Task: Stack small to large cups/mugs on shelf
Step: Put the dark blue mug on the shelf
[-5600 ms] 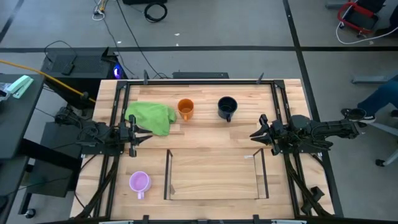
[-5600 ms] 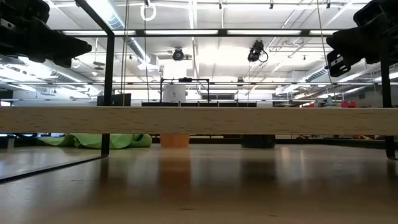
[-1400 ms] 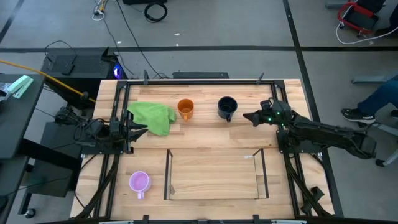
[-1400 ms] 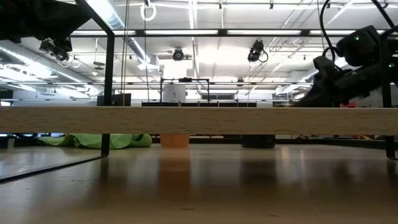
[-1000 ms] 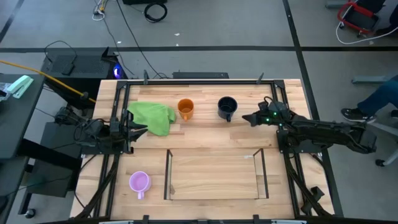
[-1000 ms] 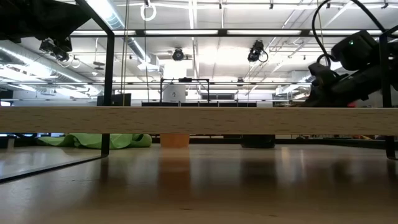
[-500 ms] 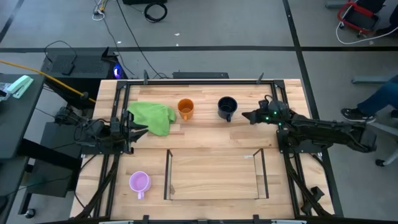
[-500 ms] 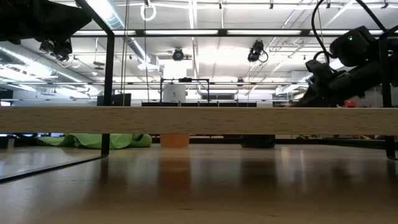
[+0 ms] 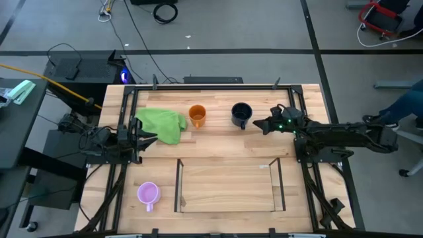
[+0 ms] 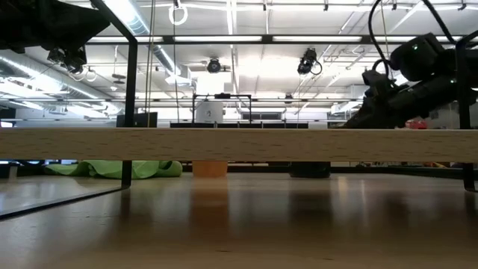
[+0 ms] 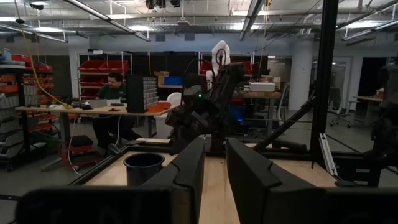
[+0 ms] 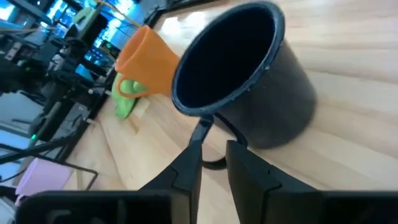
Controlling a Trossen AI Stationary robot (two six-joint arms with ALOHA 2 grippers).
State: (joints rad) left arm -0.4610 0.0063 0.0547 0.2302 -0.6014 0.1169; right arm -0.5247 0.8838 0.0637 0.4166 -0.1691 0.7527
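The black mug (image 9: 240, 114) stands upright at the table's far middle, and it fills the right wrist view (image 12: 249, 81). The orange mug (image 9: 197, 116) stands to its left. The light purple mug (image 9: 148, 194) stands near the front left, outside the shelf (image 9: 228, 185). My right gripper (image 9: 258, 123) is just right of the black mug, narrowly open. Its fingertips (image 12: 198, 138) are at the mug's handle (image 12: 214, 163). My left gripper (image 9: 151, 139) waits at the left edge beside the green cloth (image 9: 162, 124), narrowly open and empty. My right gripper comes level from the table's right side. Both fingertips are against the outline of the black mug's handle. I cannot tell whether they touch the mug. The mug stands upright on the table.
The shelf's front bar (image 10: 239, 144) spans the low view, and its open black side frames (image 9: 178, 186) stand upright. The green cloth lies left of the orange mug. A person (image 11: 115, 87) sits in the room beyond the table. A leg and shoe (image 9: 396, 109) show at the right.
My right gripper has gone a little toward the table's left, closer to the black mug. The mugs have stayed where they were.
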